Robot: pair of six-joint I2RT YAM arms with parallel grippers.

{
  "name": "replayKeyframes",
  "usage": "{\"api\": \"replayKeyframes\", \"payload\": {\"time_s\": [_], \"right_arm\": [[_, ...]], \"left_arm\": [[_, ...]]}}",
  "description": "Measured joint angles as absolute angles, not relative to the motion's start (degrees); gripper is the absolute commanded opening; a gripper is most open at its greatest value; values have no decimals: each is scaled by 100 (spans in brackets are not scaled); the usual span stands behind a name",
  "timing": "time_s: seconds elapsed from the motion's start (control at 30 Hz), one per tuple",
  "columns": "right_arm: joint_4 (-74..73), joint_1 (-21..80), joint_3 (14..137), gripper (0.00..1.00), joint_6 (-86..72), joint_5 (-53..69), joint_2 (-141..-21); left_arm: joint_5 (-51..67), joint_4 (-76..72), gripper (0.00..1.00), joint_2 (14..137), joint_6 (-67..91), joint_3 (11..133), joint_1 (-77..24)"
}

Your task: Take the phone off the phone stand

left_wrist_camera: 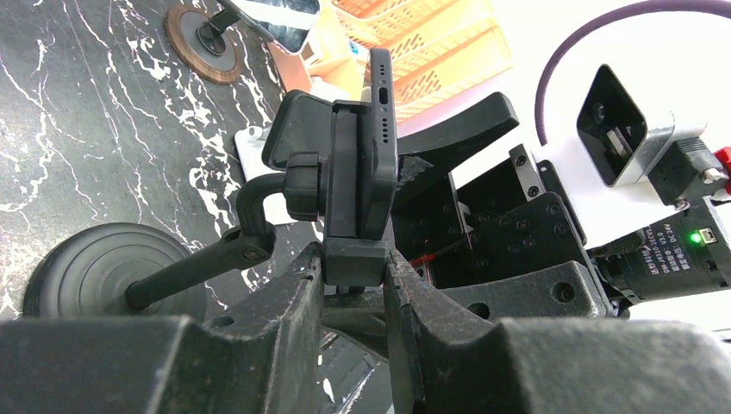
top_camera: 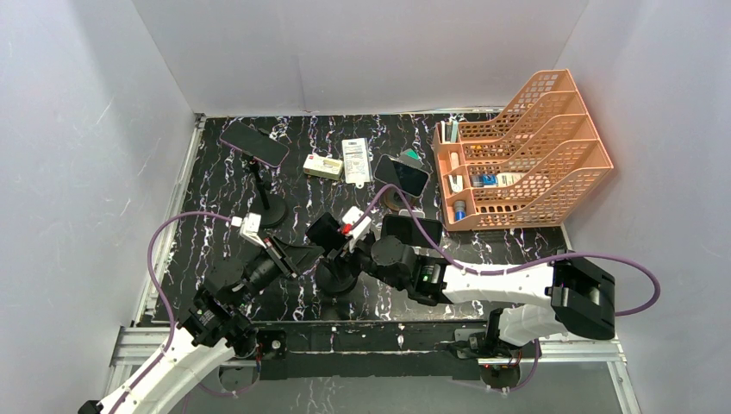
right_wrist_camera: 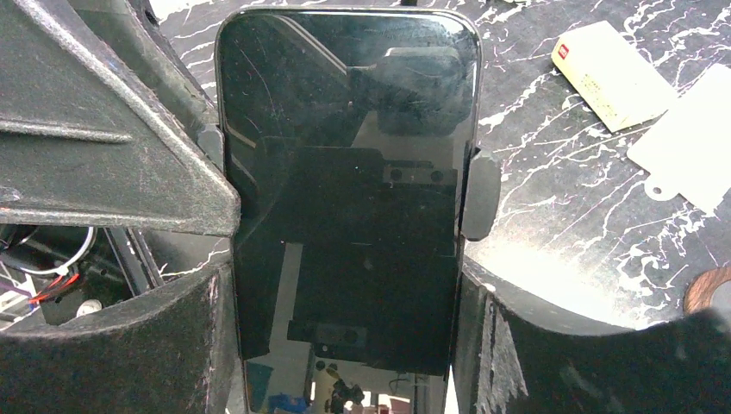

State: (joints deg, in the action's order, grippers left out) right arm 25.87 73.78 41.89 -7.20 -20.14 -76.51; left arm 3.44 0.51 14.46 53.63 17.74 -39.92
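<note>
Right tool [right_wrist_camera: 345,345] straddles phone [right_wrist_camera: 345,172], contact unclear; left tool [left_wrist_camera: 353,293] pinches stand clamp [left_wrist_camera: 353,250].

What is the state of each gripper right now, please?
Left gripper: closed on the lower clamp of the black phone stand.
Right gripper: jaws on both sides of the black glossy phone; whether it grips cannot be told.

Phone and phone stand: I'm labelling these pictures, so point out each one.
phone [right_wrist_camera: 345,216], right wrist view, middle of its dark screen.
phone stand [left_wrist_camera: 112,272], left wrist view, top of its round black base.
</note>
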Motion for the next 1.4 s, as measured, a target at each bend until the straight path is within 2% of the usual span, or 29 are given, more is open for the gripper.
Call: {"api": "replayKeyframes", "payload": {"time_s": [0.1,0.4,0.6,1.07,1.4], "right_arm": [[2582,7413,4191,1,-735,-2095,-7653],[2567,7437,4189,1,-950,-2018,-7636],[2604,7266,4077,1,-1313,-1535,-7559],[2864,6831,3500,1,-2233,-425,-7338],[2816,6705,3367,1,-2467,-123,-7067]], "left_arm": [[346,73,0,1396,5347,1765,-3992],[305,-128,0,753,5358,1356,-3992],[272,-169,0,388,5404,1177,-3999],[233,-526,0,150,5468,851,-4021],[141,-558,0,174,5472,840,-4023]]}}
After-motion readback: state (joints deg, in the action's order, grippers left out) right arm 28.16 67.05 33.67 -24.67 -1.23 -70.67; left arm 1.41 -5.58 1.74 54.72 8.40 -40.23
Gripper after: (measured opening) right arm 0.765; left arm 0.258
